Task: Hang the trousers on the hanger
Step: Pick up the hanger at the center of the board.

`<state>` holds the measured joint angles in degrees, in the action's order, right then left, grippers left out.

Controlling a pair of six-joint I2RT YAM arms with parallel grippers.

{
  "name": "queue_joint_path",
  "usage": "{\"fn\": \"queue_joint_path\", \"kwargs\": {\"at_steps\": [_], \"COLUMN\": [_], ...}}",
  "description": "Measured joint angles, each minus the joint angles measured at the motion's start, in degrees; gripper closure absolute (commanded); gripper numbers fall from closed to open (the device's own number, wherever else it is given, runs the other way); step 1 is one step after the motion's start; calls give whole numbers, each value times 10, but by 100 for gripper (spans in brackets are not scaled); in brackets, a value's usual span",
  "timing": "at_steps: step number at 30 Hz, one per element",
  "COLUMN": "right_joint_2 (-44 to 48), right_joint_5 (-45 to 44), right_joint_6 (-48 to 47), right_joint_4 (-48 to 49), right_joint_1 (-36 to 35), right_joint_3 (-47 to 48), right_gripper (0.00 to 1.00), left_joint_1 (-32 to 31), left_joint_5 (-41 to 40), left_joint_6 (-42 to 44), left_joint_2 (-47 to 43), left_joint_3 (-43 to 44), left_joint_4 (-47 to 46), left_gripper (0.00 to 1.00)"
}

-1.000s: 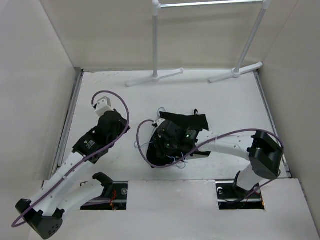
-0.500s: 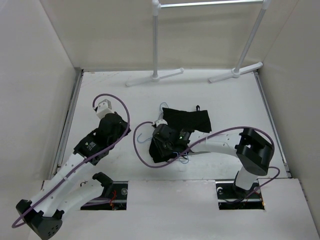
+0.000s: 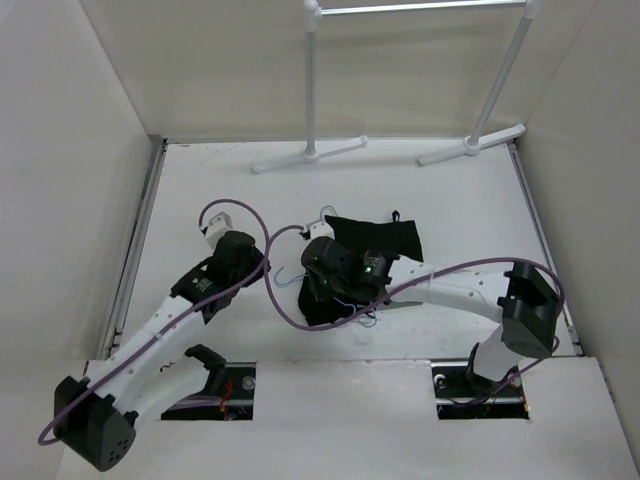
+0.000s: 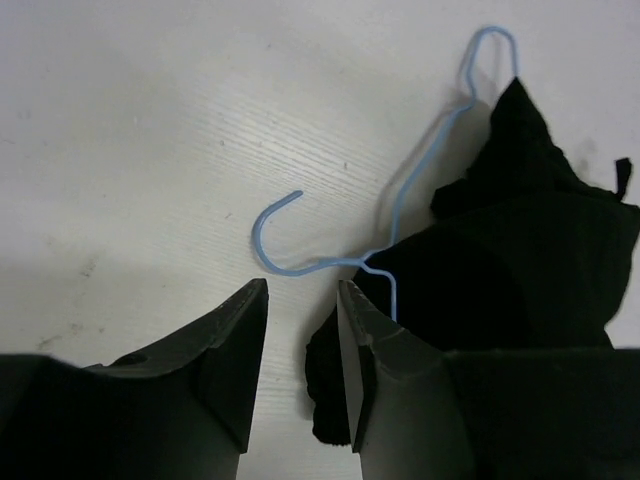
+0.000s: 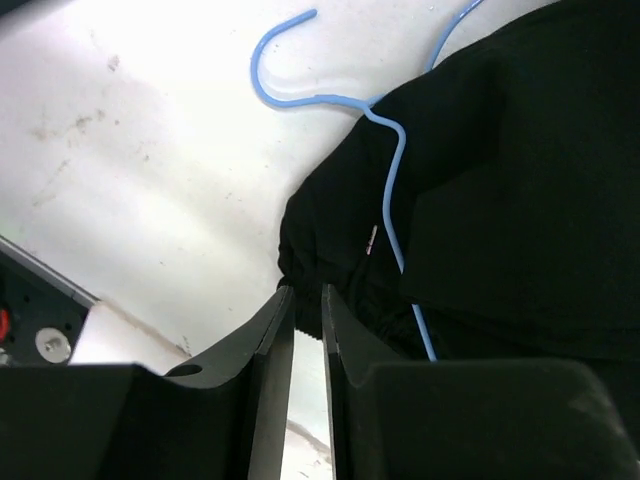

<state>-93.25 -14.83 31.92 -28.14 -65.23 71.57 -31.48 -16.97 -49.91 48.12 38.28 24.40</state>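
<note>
Nearest you, the right gripper [image 5: 305, 292] has narrowed to a thin slit and grips nothing. It hangs over the near edge of the black soft fabric trousers [image 5: 520, 170], which lie heaped mid-table. The thin pale blue wire hanger [image 4: 320, 267] is part buried in them, only its hook and both shoulders showing. The left gripper [image 4: 300, 295] has swung in from the left. Its fingers have parted slightly, empty, with the hook just ahead. You look set to take the hook; the trousers aren't yet hung properly. The white tubular garment rack [image 3: 312, 80] stands beyond.
</note>
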Motion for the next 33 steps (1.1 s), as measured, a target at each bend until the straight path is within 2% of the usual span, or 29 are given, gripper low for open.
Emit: {"fn": "queue_joint_path", "kwargs": {"at_steps": [3, 6, 12, 21, 29, 31, 33], "right_joint_2": [25, 66, 127, 161, 184, 189, 191], "right_joint_5": [2, 4, 5, 14, 21, 22, 24], "right_joint_6": [14, 31, 54, 66, 70, 71, 73], "right_joint_4": [2, 3, 16, 19, 20, 20, 20], "right_joint_1": [2, 6, 19, 36, 42, 45, 49], "right_joint_3": [-16, -34, -58, -92, -100, -103, -104], "right_gripper": [75, 74, 72, 71, 71, 71, 71], "left_joint_1": [25, 32, -6, -36, -37, -37, -37], "left_joint_5": [34, 56, 57, 32, 16, 14, 11], "left_joint_6": [-37, -91, -222, -368, -426, -433, -438], "left_joint_2": [53, 91, 106, 158, 236, 249, 262], "left_joint_3": [-29, -46, -87, -105, -106, -106, -106], "left_joint_4": [-42, -73, -121, -146, -191, -213, -229], "left_gripper": [65, 59, 53, 53, 60, 66, 76]}}
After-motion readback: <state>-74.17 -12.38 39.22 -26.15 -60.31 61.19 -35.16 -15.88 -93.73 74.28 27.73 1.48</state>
